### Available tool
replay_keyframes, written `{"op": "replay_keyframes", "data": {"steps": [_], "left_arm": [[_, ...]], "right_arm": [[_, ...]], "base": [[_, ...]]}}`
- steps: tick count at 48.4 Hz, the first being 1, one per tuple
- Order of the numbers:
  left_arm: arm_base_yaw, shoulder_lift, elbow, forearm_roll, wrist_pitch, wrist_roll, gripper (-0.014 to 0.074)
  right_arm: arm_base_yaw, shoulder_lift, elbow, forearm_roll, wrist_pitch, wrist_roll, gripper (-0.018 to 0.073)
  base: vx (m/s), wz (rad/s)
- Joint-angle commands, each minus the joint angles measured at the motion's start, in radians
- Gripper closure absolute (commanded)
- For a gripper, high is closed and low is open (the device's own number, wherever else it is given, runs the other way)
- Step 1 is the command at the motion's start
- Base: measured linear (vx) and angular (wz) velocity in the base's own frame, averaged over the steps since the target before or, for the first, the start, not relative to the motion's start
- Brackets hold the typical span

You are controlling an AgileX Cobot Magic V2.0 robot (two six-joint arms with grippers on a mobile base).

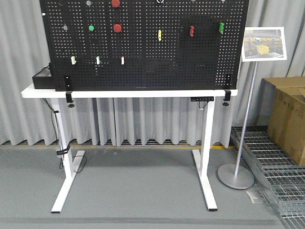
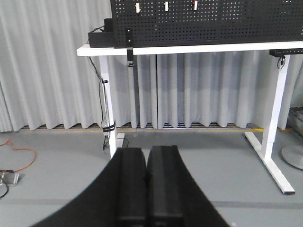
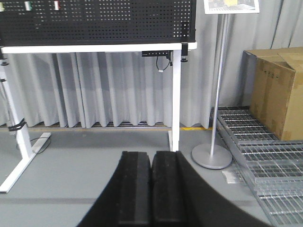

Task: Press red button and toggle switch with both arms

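Found the left gripper (image 2: 147,156) low, well beneath and well back from the pegboard (image 2: 208,21), aimed at the floor under the pegboard's left end. Noted its fingers pressed flat together, pinching nothing. Found the right gripper (image 3: 151,158) posed alike: low, well back from the pegboard, aimed under the pegboard's right end, fingers closed against each other with nothing between.

Saw grey floor and the legs of the white table (image 1: 143,93) lying between both grippers and the pegboard, clamped upright on that table.

Spotted a black box (image 1: 42,78) just beside the pegboard's lower left corner. Picked out a green button (image 1: 91,27) in the pegboard's upper left part. Located the red button (image 1: 117,27) just right of it at equal height, left of the pegboard's middle. Saw a second red button (image 1: 116,3) straight above, at the pegboard's top edge and cut by the frame. Counted three white switches (image 1: 97,60) in a row low on the pegboard's left half, the rightmost bearing a red tab (image 1: 122,60). Noted a pale yellow switch (image 1: 159,34) near the pegboard's middle. Located the toggle switch (image 1: 191,31) in the pegboard's upper right part, with a green switch (image 1: 221,27) nearer the right edge.

Saw a sign stand (image 1: 250,105) just right of the pegboard. Saw cardboard boxes (image 1: 288,114) farther right and metal grating (image 1: 271,167) on the floor there.
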Motion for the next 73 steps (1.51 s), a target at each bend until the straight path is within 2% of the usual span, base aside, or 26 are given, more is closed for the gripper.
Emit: {"op": "replay_keyframes", "data": {"steps": [1, 73], "left_arm": [[-0.004, -0.015, 0.026, -0.007, -0.08, -0.003, 0.0594], [-0.004, -0.015, 0.026, -0.007, -0.08, -0.003, 0.0594]], "right_arm": [[-0.007, -0.011, 0.004, -0.008, -0.083, -0.004, 0.0559], [-0.007, -0.011, 0.004, -0.008, -0.083, -0.004, 0.0559]], "base": [[0.45, -0.05], [0.4, 0.0]]}}
